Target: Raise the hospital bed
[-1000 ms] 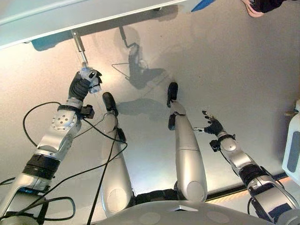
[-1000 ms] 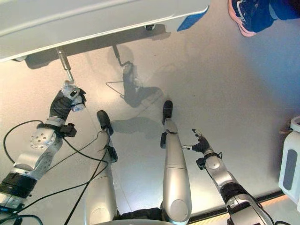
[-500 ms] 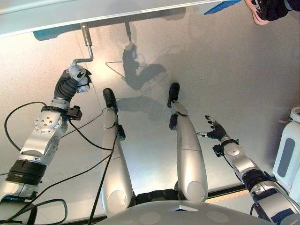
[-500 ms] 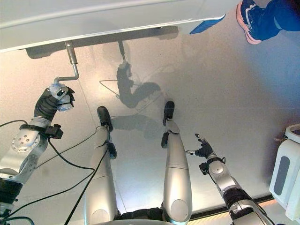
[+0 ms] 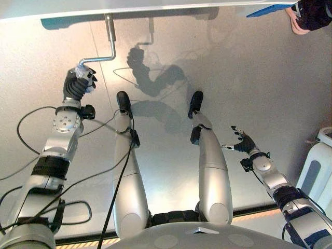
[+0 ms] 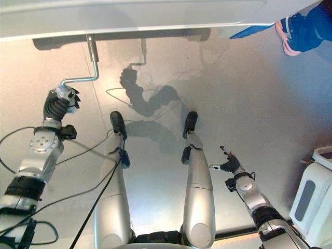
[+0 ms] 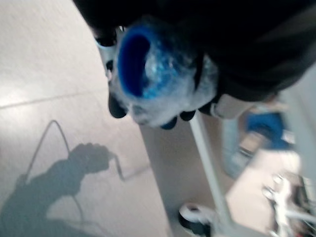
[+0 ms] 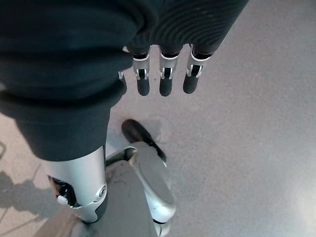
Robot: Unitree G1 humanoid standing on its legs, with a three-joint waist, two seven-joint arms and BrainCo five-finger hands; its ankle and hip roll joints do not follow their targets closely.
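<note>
My left hand is stretched forward on a raised arm, fingers curled tight round the blue plastic-wrapped grip of the bed's crank handle. The crank's metal rod bends up to the hospital bed frame edge above. My right hand hangs low at my right side over the floor, fingers straight and loosely spread, holding nothing. Left wrist view shows a bed caster wheel and frame rod close by. A person's shoe and a white container show at the right.
</note>
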